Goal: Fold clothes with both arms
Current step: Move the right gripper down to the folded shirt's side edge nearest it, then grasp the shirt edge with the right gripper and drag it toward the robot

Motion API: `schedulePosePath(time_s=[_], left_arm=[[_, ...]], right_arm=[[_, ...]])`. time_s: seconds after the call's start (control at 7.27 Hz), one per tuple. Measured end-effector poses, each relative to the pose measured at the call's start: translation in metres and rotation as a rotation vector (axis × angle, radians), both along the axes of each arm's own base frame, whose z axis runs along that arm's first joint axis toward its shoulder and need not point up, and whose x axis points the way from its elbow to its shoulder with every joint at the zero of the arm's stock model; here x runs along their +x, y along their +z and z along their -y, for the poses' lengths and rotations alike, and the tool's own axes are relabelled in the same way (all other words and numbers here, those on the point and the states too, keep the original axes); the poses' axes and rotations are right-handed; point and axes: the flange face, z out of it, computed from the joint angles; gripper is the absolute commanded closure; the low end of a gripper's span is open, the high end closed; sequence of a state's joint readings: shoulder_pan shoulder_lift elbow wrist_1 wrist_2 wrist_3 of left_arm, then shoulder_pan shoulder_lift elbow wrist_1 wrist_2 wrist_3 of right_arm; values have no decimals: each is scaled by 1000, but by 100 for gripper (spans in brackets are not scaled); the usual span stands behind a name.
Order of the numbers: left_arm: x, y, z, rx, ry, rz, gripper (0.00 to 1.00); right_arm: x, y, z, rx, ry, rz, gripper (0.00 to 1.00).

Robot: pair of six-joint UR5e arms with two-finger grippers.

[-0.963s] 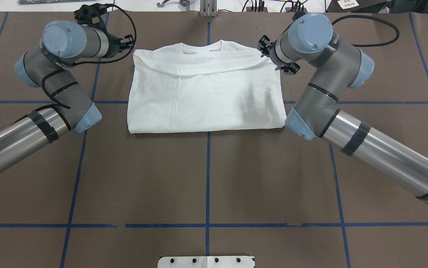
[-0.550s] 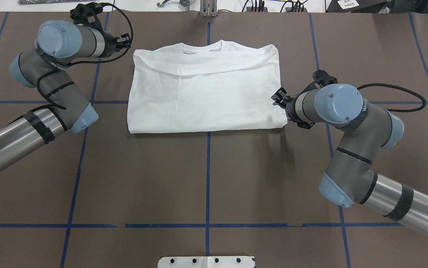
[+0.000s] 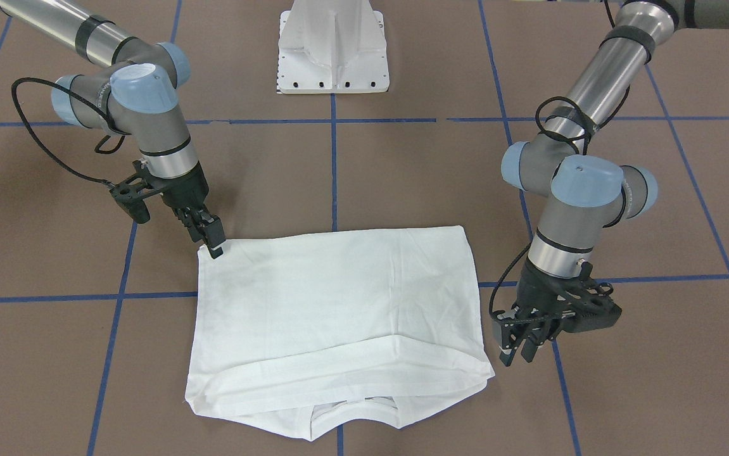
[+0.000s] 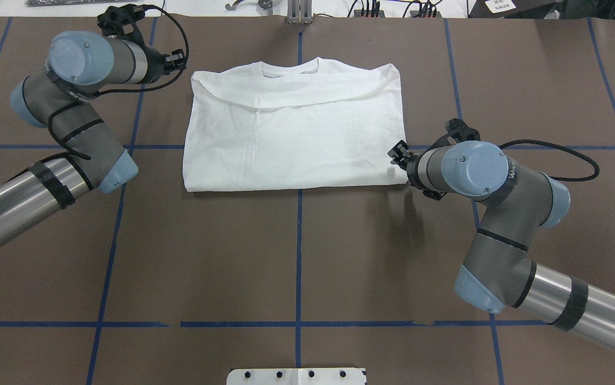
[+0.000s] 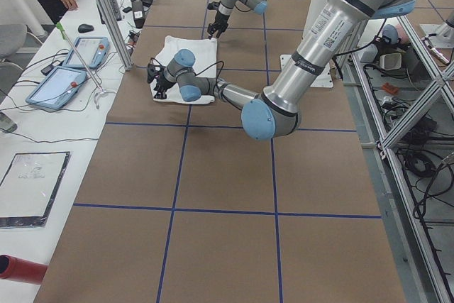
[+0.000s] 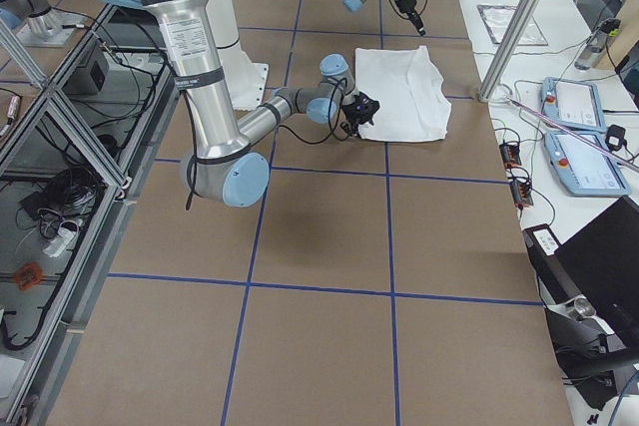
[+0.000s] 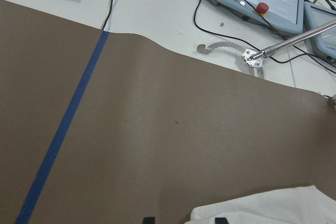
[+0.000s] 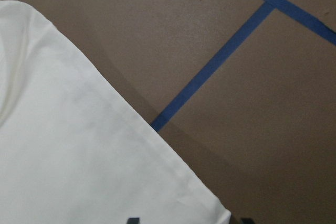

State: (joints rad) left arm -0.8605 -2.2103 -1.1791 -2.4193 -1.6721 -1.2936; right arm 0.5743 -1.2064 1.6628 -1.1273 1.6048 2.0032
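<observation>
T-shirt, white, folded flat at table ctr, collar away from robot. Right gripper spread wide at its near corner; left gripper also spread, just beside shoulder corner.

The T-shirt is soft, matt white cloth; the table cover beneath it looks matt brown, finely grained, paper-like.

The silver-grey tubular left arm bends sharply at the elbow. Its wrist turns down, and the black two-finger left hand points downward with its fingers slightly parted. The matching right arm folds inward, and its black right hand tilts downward with its fingers spread wider.
</observation>
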Motion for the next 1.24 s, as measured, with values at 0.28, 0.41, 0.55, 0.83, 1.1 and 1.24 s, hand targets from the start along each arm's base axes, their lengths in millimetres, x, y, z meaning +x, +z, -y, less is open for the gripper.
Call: schedulePosePath(time_s=[0.28, 0.41, 0.55, 0.83, 1.1, 1.24], left_arm=[[-1, -1, -1, 2, 0, -2, 52], [-1, -1, -1, 2, 0, -3, 52], [-1, -1, -1, 2, -1, -3, 52], [-1, -1, -1, -1, -2, -5, 52], [-1, -1, -2, -2, -4, -9, 52], [-2, -2, -4, 2, -2, -12, 52]], right_arm=[[-2, 5, -2, -4, 0, -9, 100], [-1, 3, -3, 0, -3, -8, 100], [1, -1, -4, 2, -9, -2, 100], [12, -17, -16, -27, -56, 17, 100], [52, -43, -70, -105, -191, 62, 100], [62, -47, -119, -167, -289, 34, 100]])
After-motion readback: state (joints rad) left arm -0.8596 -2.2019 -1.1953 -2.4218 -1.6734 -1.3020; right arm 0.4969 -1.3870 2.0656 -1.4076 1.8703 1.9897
